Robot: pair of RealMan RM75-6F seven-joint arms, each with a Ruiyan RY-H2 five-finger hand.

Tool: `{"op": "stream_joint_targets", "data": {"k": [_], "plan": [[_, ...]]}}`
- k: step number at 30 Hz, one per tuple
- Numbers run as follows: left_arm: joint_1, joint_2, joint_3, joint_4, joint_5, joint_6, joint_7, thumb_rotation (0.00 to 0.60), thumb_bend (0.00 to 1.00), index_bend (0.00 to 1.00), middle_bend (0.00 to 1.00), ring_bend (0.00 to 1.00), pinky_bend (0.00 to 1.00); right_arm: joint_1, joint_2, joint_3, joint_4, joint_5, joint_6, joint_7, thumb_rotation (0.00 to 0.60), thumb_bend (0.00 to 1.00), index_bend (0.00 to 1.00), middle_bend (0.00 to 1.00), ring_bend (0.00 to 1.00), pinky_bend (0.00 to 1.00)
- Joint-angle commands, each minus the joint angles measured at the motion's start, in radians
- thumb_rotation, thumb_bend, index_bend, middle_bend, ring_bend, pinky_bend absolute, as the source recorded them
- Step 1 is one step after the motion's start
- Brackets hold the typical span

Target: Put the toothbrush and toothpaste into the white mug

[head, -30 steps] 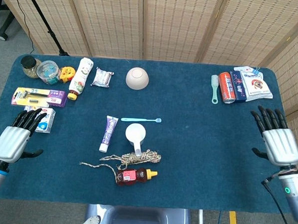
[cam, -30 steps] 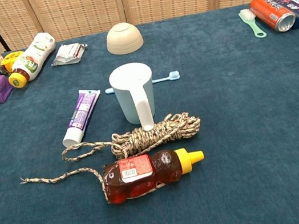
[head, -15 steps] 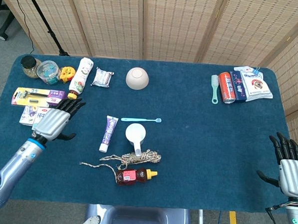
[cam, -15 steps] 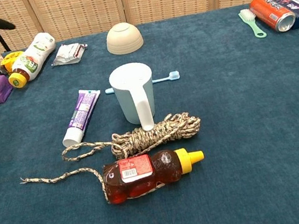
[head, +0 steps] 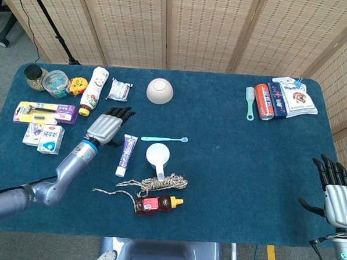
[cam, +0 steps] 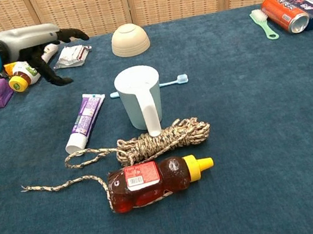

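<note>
The white mug (head: pixel 159 155) (cam: pixel 139 97) stands upright mid-table, handle toward me. A purple-and-white toothpaste tube (head: pixel 125 154) (cam: pixel 85 121) lies just left of it. A light blue toothbrush (head: pixel 164 139) (cam: pixel 175 80) lies behind the mug. My left hand (head: pixel 107 126) (cam: pixel 41 45) hovers open, fingers spread, above the table just left of and behind the toothpaste, holding nothing. My right hand (head: pixel 339 197) is open at the table's near right edge, far from the mug; the chest view does not show it.
A coiled rope (cam: pixel 160 139) and a honey bottle (cam: pixel 156 181) lie in front of the mug. An upturned bowl (head: pixel 160 91), a bottle (head: pixel 93 90), boxes (head: pixel 45 113) and jars (head: pixel 55 82) line the back left. A can (head: pixel 263 101), a brush (head: pixel 250 103) and packets (head: pixel 297 97) sit back right.
My left hand has swept from the near left edge to the right and forward, now beside the toothpaste. My right hand drew back toward the near right edge earlier and now holds still.
</note>
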Motion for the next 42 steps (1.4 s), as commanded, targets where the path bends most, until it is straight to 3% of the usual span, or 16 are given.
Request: {"op": "stream_joint_targets", "data": {"k": [1,11,17,32,42], "plan": [[-0.086,-0.113,0.001,0.094,-0.113,-0.013,0.082,0.600,0.31,0.14,0.00,0.00,0.00,-0.004,0.000,0.006,0.001,-0.010,-0.009,0.000,0.600,0.00,0.00,0.00,0.00,0.00],[-0.215,-0.332,0.002,0.297,-0.288,0.024,0.213,0.600,0.30,0.21,0.00,0.00,0.00,-0.015,-0.003,0.034,0.010,-0.013,-0.051,0.008,0.600,0.00,0.00,0.00,0.00,0.00],[-0.252,-0.406,-0.005,0.387,-0.351,0.026,0.252,0.600,0.30,0.22,0.00,0.00,0.00,-0.021,-0.004,0.045,0.011,-0.021,-0.068,0.013,0.600,0.00,0.00,0.00,0.00,0.00],[-0.282,-0.509,-0.036,0.550,-0.375,-0.016,0.236,0.600,0.35,0.31,0.00,0.00,0.00,-0.033,-0.008,0.070,0.015,-0.043,-0.101,0.022,0.600,0.00,0.00,0.00,0.00,0.00],[-0.268,-0.505,-0.047,0.563,-0.335,-0.022,0.204,0.600,0.38,0.35,0.00,0.00,0.00,-0.041,-0.005,0.083,0.013,-0.054,-0.117,0.027,0.600,0.00,0.00,0.00,0.00,0.00]]}}
